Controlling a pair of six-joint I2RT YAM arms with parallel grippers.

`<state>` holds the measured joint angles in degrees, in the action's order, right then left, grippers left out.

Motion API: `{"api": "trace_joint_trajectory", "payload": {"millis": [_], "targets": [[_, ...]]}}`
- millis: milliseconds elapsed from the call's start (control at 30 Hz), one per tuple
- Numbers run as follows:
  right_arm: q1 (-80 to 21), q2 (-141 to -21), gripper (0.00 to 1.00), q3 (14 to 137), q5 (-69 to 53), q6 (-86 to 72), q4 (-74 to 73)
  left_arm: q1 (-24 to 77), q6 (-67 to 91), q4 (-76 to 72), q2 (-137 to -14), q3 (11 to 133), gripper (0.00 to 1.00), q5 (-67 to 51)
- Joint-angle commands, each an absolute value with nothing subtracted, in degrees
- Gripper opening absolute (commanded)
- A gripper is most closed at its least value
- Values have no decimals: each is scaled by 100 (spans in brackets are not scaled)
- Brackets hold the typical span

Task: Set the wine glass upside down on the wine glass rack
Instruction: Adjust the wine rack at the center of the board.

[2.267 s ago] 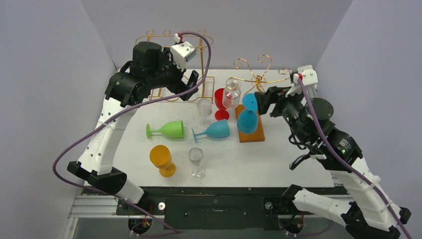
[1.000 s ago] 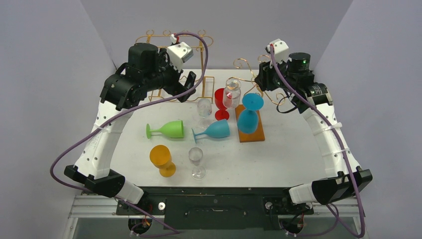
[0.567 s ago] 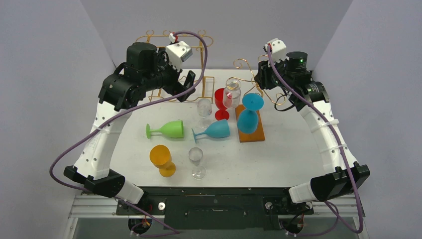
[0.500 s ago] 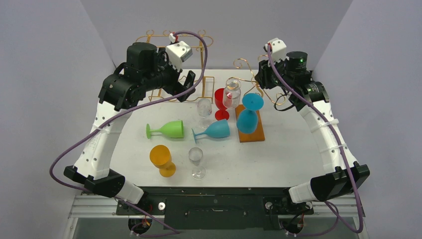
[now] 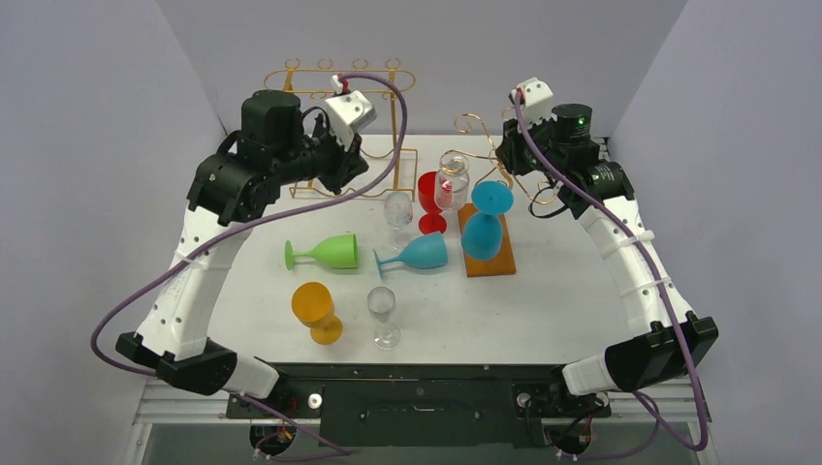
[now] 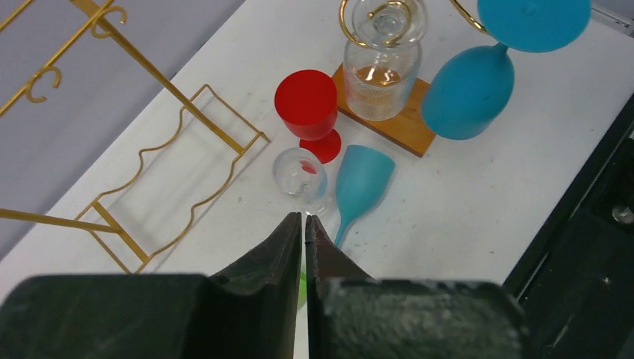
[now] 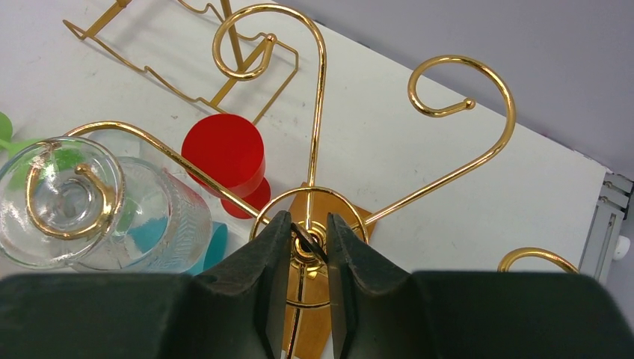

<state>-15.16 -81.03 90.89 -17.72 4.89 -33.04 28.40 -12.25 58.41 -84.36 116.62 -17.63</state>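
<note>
The wine glass rack (image 5: 482, 124) is a gold wire tree on a wooden base (image 5: 491, 264). A clear glass (image 5: 452, 180) and a large blue glass (image 5: 483, 232) hang upside down from it. Loose glasses on the table are green (image 5: 330, 252) and blue (image 5: 420, 254) lying down, and orange (image 5: 314, 308), small clear (image 5: 383, 312), clear (image 5: 398, 207) and red (image 5: 427, 197) upright. My right gripper (image 7: 308, 224) is over the tree's top, its jaws closed in on the centre knob (image 7: 309, 247). My left gripper (image 6: 304, 217) hangs shut and empty above the clear glass (image 6: 299, 172).
A second gold wire rack (image 5: 330, 73) stands at the back left, behind my left arm (image 5: 276, 145). The grey side walls close in on both sides. My right arm (image 5: 630, 262) arches along the table's right edge.
My left gripper has snapped shut on nothing and drawn back slightly. My right gripper's jaws have narrowed around the rack's top knob, where that arm had swung up earlier.
</note>
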Motion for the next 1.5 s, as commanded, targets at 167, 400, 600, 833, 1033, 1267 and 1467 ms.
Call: {"api": "trace_joint_trajectory", "payload": {"millis": [167, 400, 600, 833, 1033, 1267, 1467], "targets": [[-1696, -8083, 4, 8780, -1142, 362, -2816, 2839, -3612, 2562, -6050, 8634, 0, -3369], [-1692, -7785, 0, 8290, -810, 3, -2190, 2961, -6842, 1598, -5122, 7136, 0, -4091], [-1696, -7516, 0, 8026, -552, -168, -1926, 3034, -7241, 1119, -5051, 6883, 0, -4158], [-1701, -7159, 0, 7643, -273, -330, -1684, 3129, -6815, 945, -5049, 6941, 10, -3844], [-1866, -7012, 0, 7442, -43, -398, -1601, 3162, -6444, 829, -5036, 6974, 42, -3636], [-2232, -7106, 0, 7417, 782, -540, -1593, 3207, -6279, 898, -5028, 6975, 61, -3441], [-2382, -7106, 0, 7327, 1537, -911, -1443, 3217, -6240, 913, -5027, 6945, 63, -3293]]}}
